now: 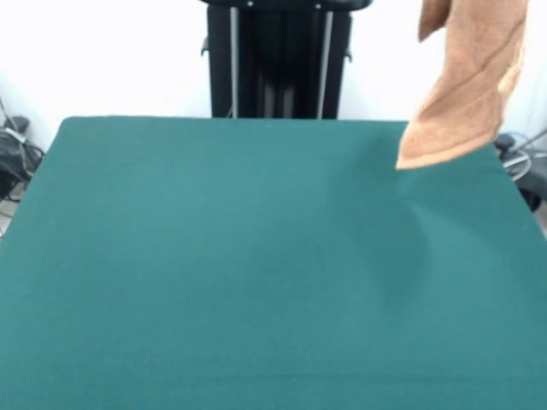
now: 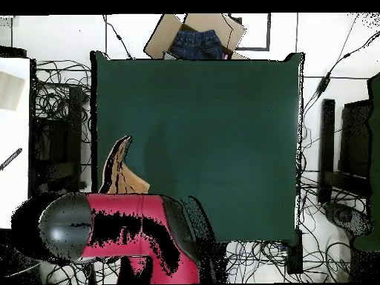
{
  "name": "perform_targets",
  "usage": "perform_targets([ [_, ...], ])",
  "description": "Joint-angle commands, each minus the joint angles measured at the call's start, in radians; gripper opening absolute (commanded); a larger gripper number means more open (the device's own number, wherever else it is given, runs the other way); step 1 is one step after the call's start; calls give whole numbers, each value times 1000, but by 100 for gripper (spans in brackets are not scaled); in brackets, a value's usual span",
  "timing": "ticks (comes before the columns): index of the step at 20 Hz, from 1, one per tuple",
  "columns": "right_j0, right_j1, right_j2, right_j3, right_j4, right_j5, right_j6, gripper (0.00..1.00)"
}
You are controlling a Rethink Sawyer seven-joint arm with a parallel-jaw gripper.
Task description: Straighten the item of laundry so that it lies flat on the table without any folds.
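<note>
The peach-orange towel (image 1: 466,94) hangs in the air over the far right corner of the green table (image 1: 256,256). Its top runs out of the picture, and its lower corner dangles just above the table's edge. It hangs crumpled, with folds. In the overhead view a bit of the towel (image 2: 130,179) shows at the table's (image 2: 200,133) lower left edge, just beyond the red arm (image 2: 126,226). The gripper is hidden above the front view's top edge and under the arm in the overhead view. The towel hangs from it.
The black pedestal (image 1: 278,60) stands behind the table's far edge. In the overhead view a cardboard box with blue jeans (image 2: 197,41) lies past the table's top edge. Cables (image 2: 52,96) and dark equipment (image 2: 356,141) lie on the floor at both sides.
</note>
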State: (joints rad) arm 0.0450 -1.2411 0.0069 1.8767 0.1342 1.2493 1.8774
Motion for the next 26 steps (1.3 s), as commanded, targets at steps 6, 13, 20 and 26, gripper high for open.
perform_targets([
  [6, -65, 86, 46, 73, 43, -93, 11, 0],
  [13, -167, 146, 89, 62, 17, -129, -143, 0],
  [20, -247, 174, 140, 28, -58, -137, -219, 0],
  [26, -303, 168, 184, 2, -97, -88, -246, 0],
])
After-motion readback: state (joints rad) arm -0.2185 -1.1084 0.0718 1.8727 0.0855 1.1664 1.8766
